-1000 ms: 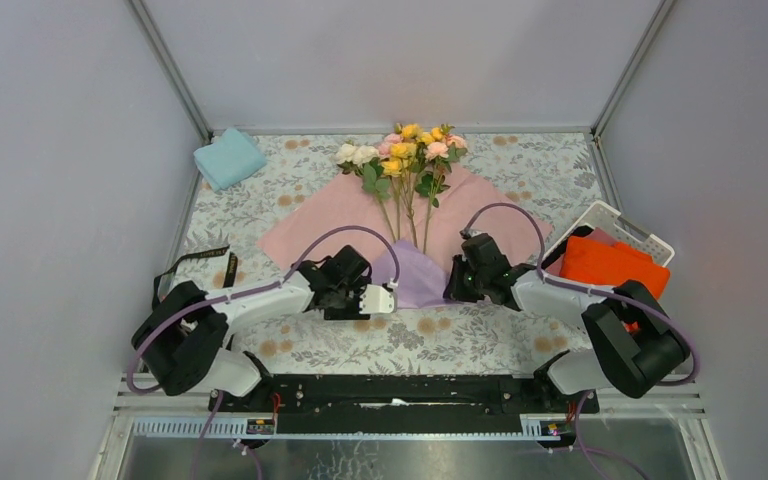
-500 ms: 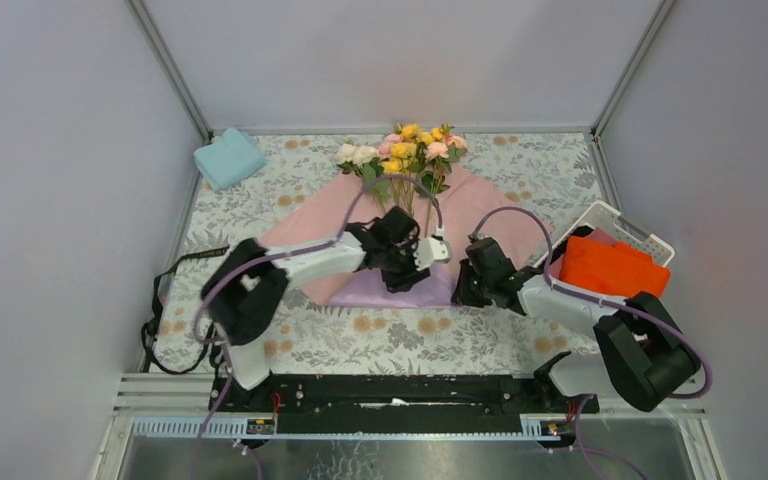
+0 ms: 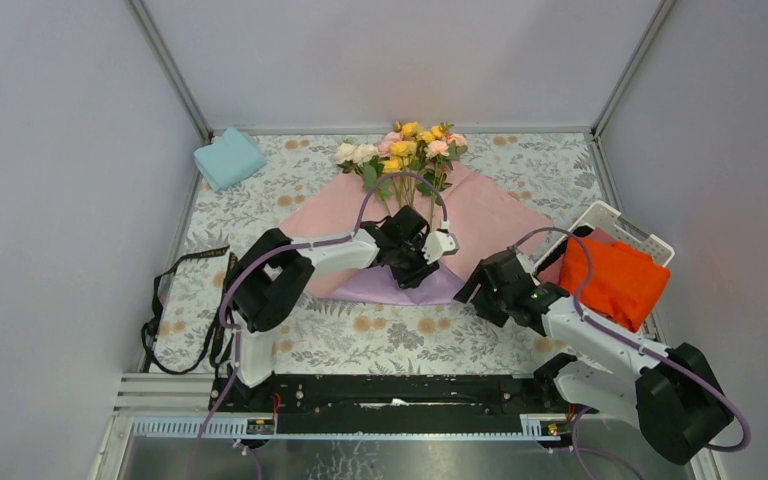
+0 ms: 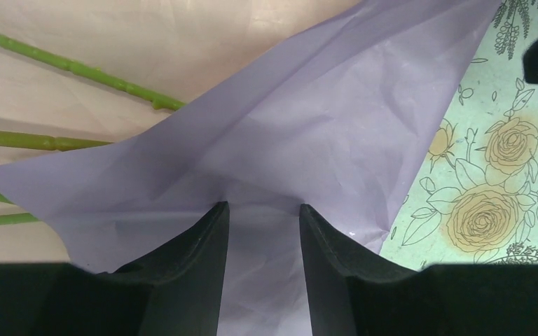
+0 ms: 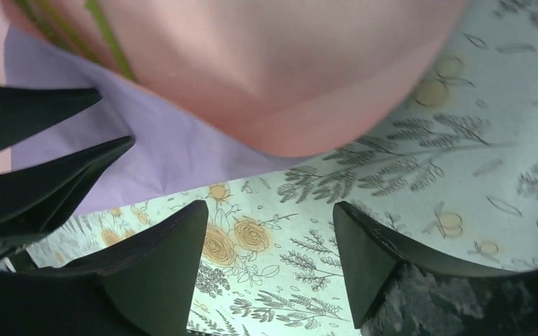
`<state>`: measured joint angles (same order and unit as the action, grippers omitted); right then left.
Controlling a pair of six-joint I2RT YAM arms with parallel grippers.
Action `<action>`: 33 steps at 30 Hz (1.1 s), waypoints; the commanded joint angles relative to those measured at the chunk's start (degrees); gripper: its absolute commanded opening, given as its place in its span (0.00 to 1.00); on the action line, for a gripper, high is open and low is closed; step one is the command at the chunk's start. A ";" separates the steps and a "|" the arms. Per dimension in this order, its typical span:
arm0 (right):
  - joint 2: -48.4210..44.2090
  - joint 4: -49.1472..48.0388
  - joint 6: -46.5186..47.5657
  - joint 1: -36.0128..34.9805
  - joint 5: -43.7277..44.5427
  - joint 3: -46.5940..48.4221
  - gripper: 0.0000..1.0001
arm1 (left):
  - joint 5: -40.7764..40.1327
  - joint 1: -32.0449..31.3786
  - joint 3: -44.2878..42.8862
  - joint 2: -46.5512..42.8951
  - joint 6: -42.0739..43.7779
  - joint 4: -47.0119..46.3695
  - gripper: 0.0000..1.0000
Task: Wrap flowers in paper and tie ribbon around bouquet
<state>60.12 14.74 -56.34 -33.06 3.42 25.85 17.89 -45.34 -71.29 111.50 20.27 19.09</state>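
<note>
Left gripper (image 4: 263, 205) straddles the paper (image 4: 308, 119) at its fingertips, grip impossible to call; right gripper (image 5: 270, 210) hangs released, holding nothing.

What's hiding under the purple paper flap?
Green stems go in under the purple flap, lying on the pink sheet. Their bottom ends are covered by the flap, so I can't see where they stop.

Soft even light; right wrist view motion-blurred.
</note>
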 commanded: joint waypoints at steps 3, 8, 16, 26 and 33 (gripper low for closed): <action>4.85 2.46 -18.21 0.16 6.80 -1.03 0.77 | 1.19 -0.45 1.50 1.26 -1.64 0.94 0.47; 13.63 -5.73 -18.37 1.74 7.12 -1.76 0.71 | 0.51 -0.45 2.23 0.89 -1.11 0.77 0.47; 14.34 -7.95 -14.94 1.82 9.59 -2.31 0.14 | -1.97 -0.45 -1.40 -0.81 -5.07 4.07 0.47; 9.26 -4.68 -11.23 1.77 10.04 -0.53 0.18 | 3.31 -0.80 -6.74 1.54 -7.82 2.82 0.53; 6.05 -3.70 -17.06 -0.71 7.67 -2.25 0.50 | 0.41 -0.80 -10.02 7.70 -8.25 2.82 0.52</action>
<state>67.37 8.12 -70.08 -31.75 10.02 24.64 19.53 -45.78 -80.64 117.54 12.99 22.52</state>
